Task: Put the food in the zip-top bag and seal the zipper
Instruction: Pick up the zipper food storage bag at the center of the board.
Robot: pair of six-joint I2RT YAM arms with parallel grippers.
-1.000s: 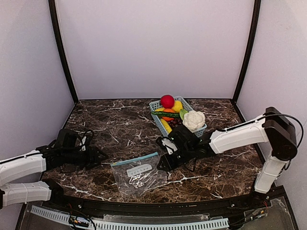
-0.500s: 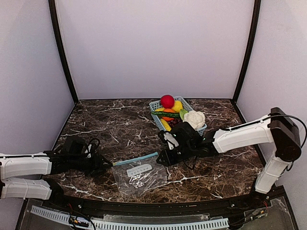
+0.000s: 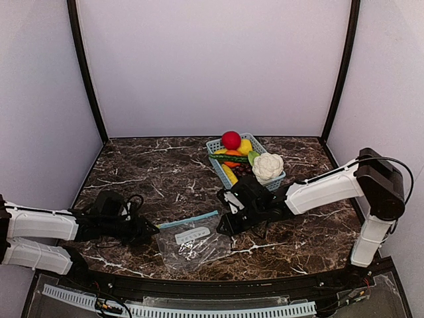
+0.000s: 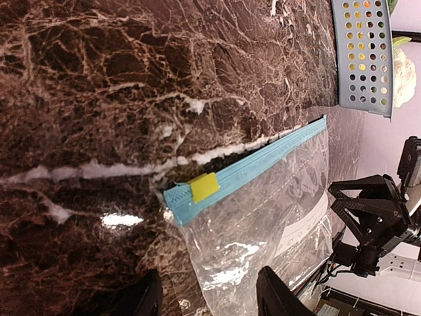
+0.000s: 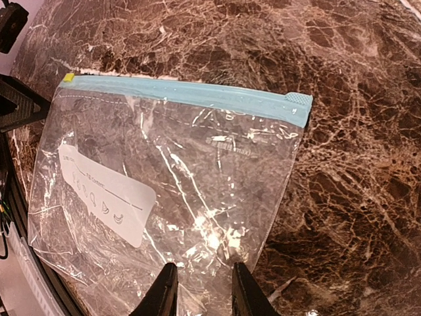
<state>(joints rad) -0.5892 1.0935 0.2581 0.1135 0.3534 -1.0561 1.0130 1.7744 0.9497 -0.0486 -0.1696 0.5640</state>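
Your left gripper (image 3: 150,229) lies low over the dark marble table (image 3: 152,173) at the left side, its tip just beside the left end of the zipper (image 3: 189,220). In the left wrist view its jaws stand wide apart, the two fingers (image 4: 142,301) on either side of the near corner of the zip-top bag (image 4: 263,224), with bare table and clear plastic showing between them; they clamp nothing. A small yellow slider tab (image 4: 204,187) sits on the light-blue strip close to that end. The bag lies flat on the table near the front edge, between your two grippers, with the zipper along its far edge and the white label patch (image 3: 192,234) facing up. It holds no food. Your right gripper (image 3: 224,225) is at the bag's right side, near the right end of the zipper. In the right wrist view its fingers (image 5: 164,295) stand a narrow gap apart over the bag's side edge, with plastic visible between them; you cannot tell there whether they touch the film. Behind that gripper sits the light-blue basket (image 3: 213,144). The cauliflower (image 3: 267,165) rests at its right near corner, the banana (image 3: 229,173) along its left side, the light-green piece (image 3: 253,157) beside the cauliflower, and a red ball (image 3: 231,140) at the far end.
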